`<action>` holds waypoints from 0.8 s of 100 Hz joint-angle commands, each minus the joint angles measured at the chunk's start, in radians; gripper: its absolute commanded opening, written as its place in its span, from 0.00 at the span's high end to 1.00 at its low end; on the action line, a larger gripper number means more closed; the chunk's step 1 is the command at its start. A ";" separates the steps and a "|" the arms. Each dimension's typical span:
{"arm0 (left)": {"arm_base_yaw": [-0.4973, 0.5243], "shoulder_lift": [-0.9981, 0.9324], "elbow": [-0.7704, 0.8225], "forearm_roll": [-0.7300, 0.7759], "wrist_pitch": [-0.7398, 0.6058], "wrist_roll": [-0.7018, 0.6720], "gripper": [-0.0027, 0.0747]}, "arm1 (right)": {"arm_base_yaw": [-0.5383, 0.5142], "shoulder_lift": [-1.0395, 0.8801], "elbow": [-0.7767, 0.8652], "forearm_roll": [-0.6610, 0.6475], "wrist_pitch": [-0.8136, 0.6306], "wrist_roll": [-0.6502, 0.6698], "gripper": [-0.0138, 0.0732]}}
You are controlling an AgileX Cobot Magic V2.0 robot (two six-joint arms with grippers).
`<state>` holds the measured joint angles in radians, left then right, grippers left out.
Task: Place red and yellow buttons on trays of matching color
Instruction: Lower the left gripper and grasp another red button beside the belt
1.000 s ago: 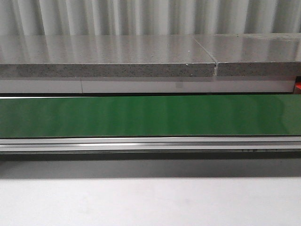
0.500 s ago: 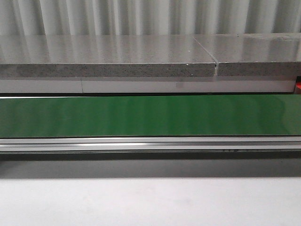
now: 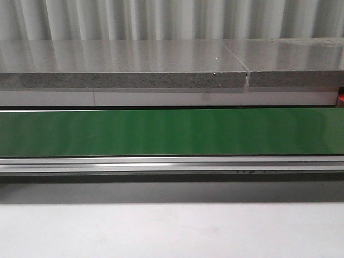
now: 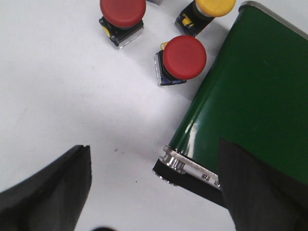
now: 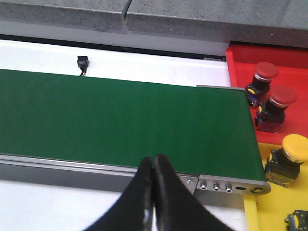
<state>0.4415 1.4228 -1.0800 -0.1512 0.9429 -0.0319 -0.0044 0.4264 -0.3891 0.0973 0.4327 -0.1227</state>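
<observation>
In the left wrist view, two red buttons (image 4: 185,57) (image 4: 122,11) and a yellow button (image 4: 213,6) stand on the white table beside the end of the green belt (image 4: 255,91). My left gripper (image 4: 154,192) is open above the table, short of them, holding nothing. In the right wrist view, two red buttons (image 5: 266,71) (image 5: 282,96) stand on the red tray (image 5: 239,54), and a yellow button (image 5: 294,147) stands on the yellow tray (image 5: 269,211). My right gripper (image 5: 153,166) is shut and empty over the belt's near rail. No gripper or button shows in the front view.
The green conveyor belt (image 3: 172,131) runs across the front view, with a grey stone ledge (image 3: 123,67) behind it and white table (image 3: 172,231) before it. A small black part (image 5: 82,62) lies beyond the belt. A dark object (image 5: 299,220) sits at the yellow tray's corner.
</observation>
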 commanded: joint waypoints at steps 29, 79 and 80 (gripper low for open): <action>0.064 0.220 -0.288 -0.045 0.059 -0.062 0.28 | 0.002 0.004 -0.030 -0.008 -0.077 -0.008 0.94; 0.068 0.421 -0.451 -0.051 0.107 -0.062 0.28 | 0.002 0.004 -0.030 -0.008 -0.077 -0.008 0.94; 0.068 0.424 -0.451 -0.051 0.105 -0.062 0.28 | 0.002 0.004 -0.030 -0.008 -0.077 -0.008 0.94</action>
<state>0.5101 1.8703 -1.4948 -0.1763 1.0582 -0.0836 -0.0044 0.4264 -0.3891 0.0973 0.4306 -0.1227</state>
